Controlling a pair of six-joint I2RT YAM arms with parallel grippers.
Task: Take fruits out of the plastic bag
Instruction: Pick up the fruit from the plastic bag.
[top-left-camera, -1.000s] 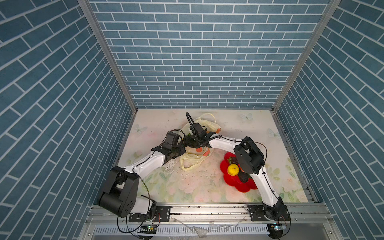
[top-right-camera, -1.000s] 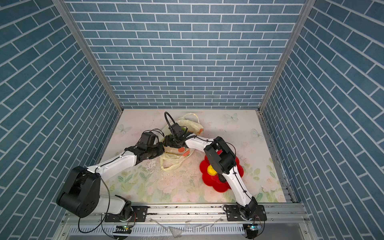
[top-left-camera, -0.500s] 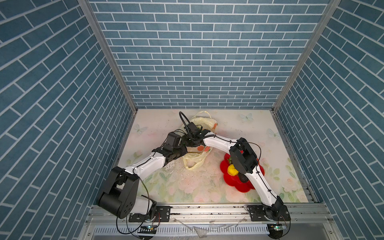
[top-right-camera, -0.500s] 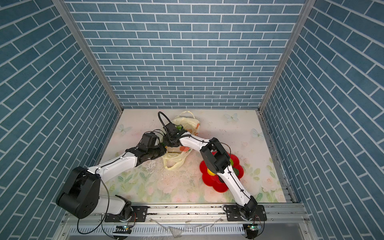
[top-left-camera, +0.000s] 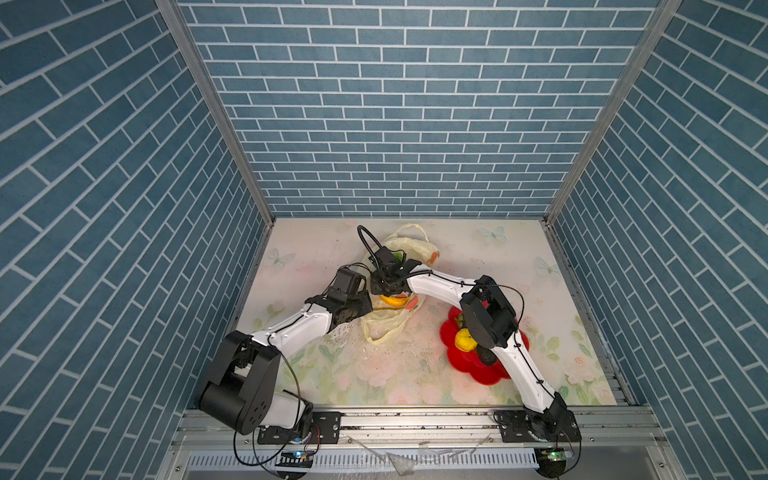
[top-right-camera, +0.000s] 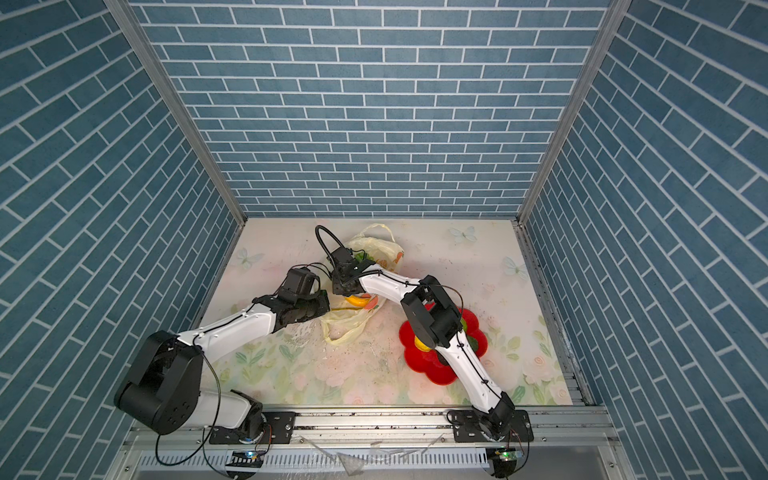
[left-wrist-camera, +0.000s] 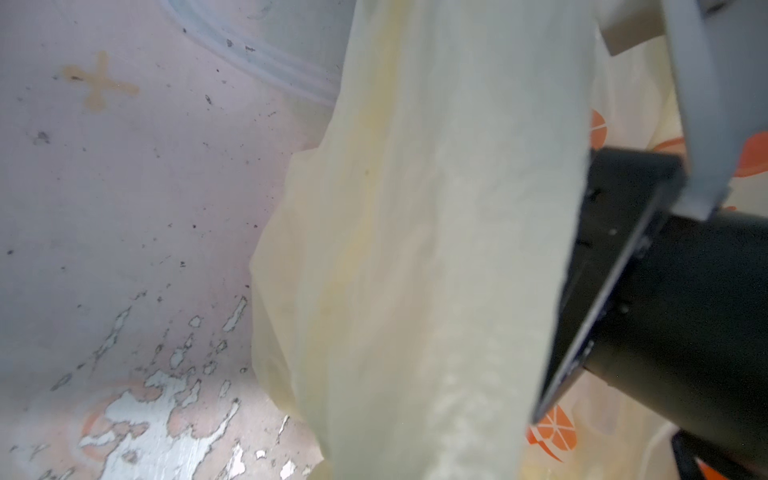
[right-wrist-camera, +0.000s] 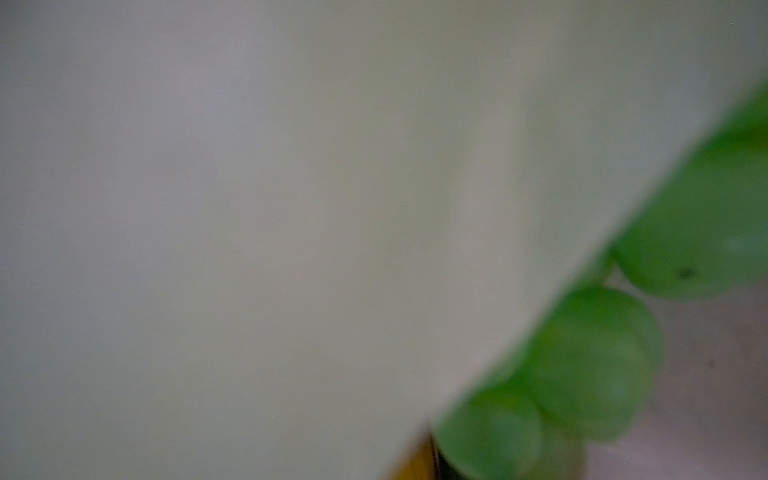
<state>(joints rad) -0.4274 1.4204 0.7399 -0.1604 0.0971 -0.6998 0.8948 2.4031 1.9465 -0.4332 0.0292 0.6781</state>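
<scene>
- Done: yellow lemon (top-left-camera: 464, 340) on red flower-shaped plate (top-left-camera: 482, 374), right.
- To go: yellow banana (top-left-camera: 392, 300), green grapes (right-wrist-camera: 590, 365) inside crinkly pale-yellow plastic bag (top-left-camera: 386, 328), centre.
- left gripper (top-left-camera: 360, 306) clamps bag; right gripper (top-left-camera: 390, 289) reaches inside, jaws hidden, can't tell.

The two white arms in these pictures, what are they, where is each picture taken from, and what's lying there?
They are two robot arms, each ending in a pincer called an end effector. Both top views look down on the whole table; the two others come from cameras on the wrists. On the table lie a plastic bag and a red plate with a lemon. The left end effector is shut, apparently pinching the bag; the right end effector reaches in beside the banana and grapes, grip hidden.
</scene>
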